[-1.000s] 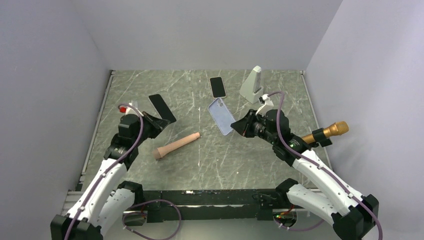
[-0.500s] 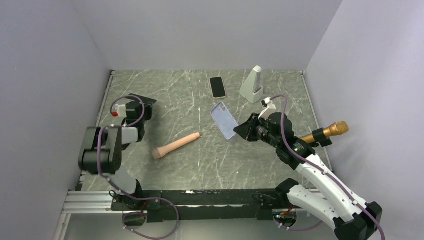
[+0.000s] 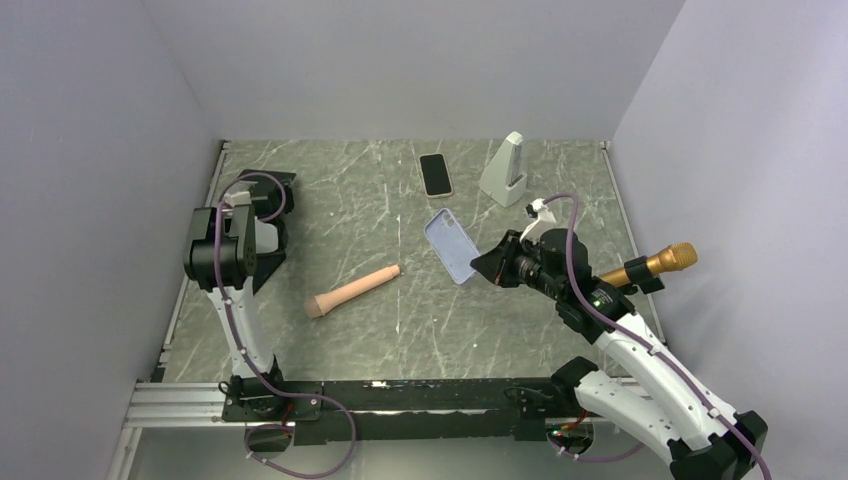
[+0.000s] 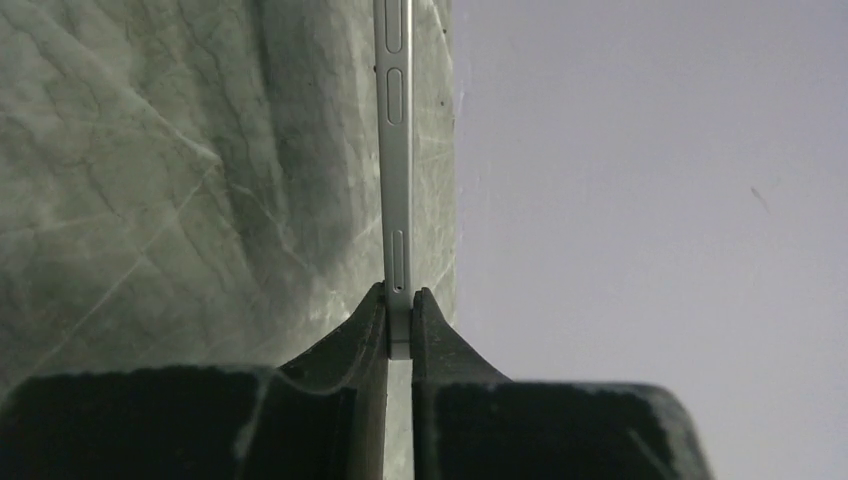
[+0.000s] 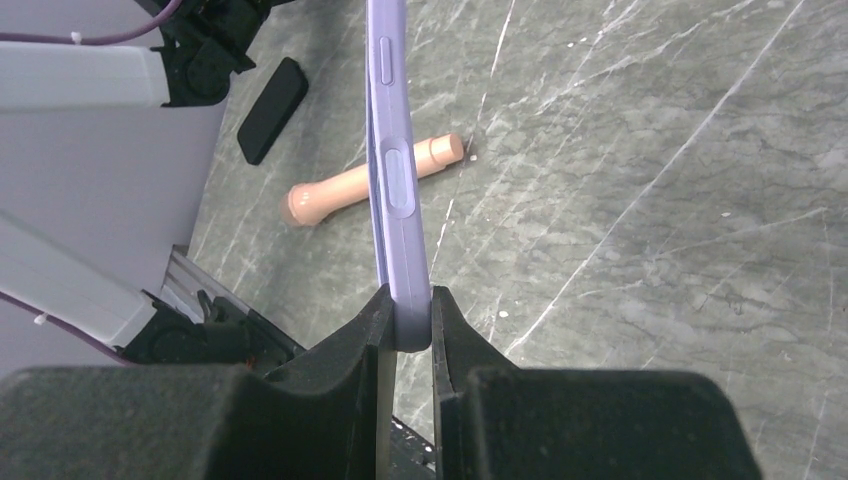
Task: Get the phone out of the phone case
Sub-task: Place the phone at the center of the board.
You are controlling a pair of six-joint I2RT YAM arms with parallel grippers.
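Surrounding walls (image 3: 400,70): 3, plain pale grey
Tabletop (image 3: 340,210): green-grey, white-veined marble look
Left pincer (image 4: 400,300): clamped on phone (image 4: 393,150)
Right pincer (image 5: 410,300): clamped on lilac case (image 5: 395,180)

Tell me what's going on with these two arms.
The left gripper is shut on one end of a slim silver-edged phone, holding it at the left side of the grey marble table. The right gripper is clamped on a soft lilac phone case, held above the table's middle. The two are well apart, so the phone is out of its case. A second black phone, a peach club-shaped handle and a white wedge stand sit untouched.
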